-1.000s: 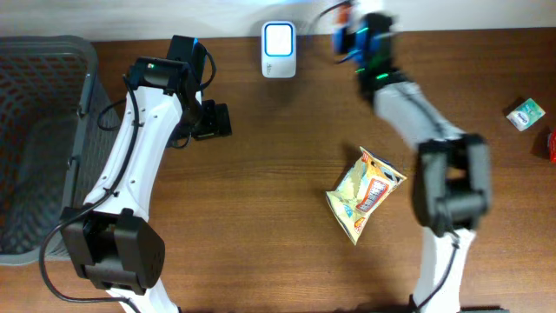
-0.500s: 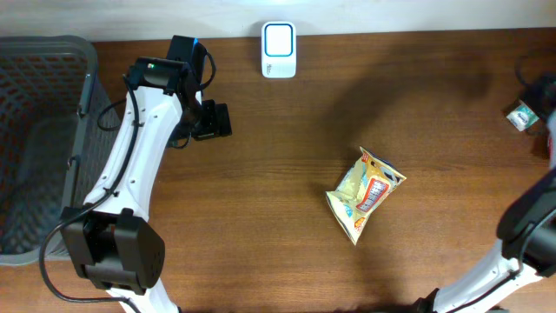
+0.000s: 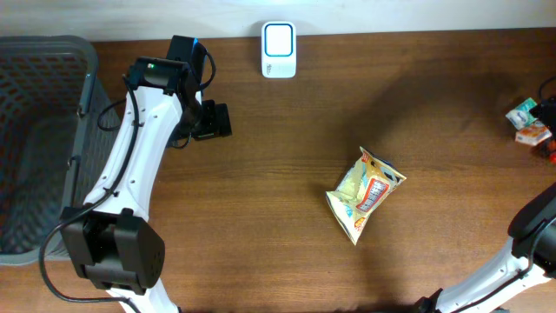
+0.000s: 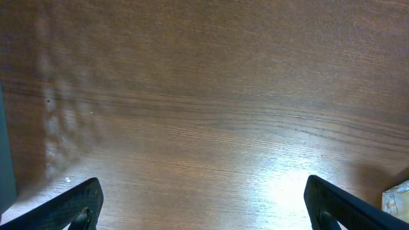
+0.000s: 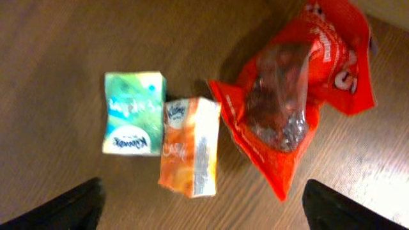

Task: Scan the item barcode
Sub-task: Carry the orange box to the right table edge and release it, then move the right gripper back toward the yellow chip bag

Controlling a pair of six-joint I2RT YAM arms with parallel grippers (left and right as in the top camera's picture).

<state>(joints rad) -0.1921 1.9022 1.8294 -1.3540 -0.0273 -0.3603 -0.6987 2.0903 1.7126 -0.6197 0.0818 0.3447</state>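
The white barcode scanner (image 3: pixel 279 50) stands at the table's far edge. A yellow snack bag (image 3: pixel 365 193) lies mid-table. At the far right, an orange tissue pack (image 5: pixel 192 153) lies flat on the wood beside a green tissue pack (image 5: pixel 133 112) and a red snack bag (image 5: pixel 300 89). My right gripper (image 5: pixel 204 217) hovers over them, open, with nothing between its fingers (image 5: pixel 70 204). My left gripper (image 4: pixel 204 214) is open above bare wood, left of the scanner.
A grey mesh basket (image 3: pixel 35 139) fills the left end of the table. In the overhead view the orange pack (image 3: pixel 532 135) and green pack (image 3: pixel 524 113) sit close to the right border. The right arm's base (image 3: pixel 530 235) rises at the lower right.
The right arm swung from the scanner to the far right of the table and its jaws opened. The orange pack now lies beside the green one. The left arm stayed still.
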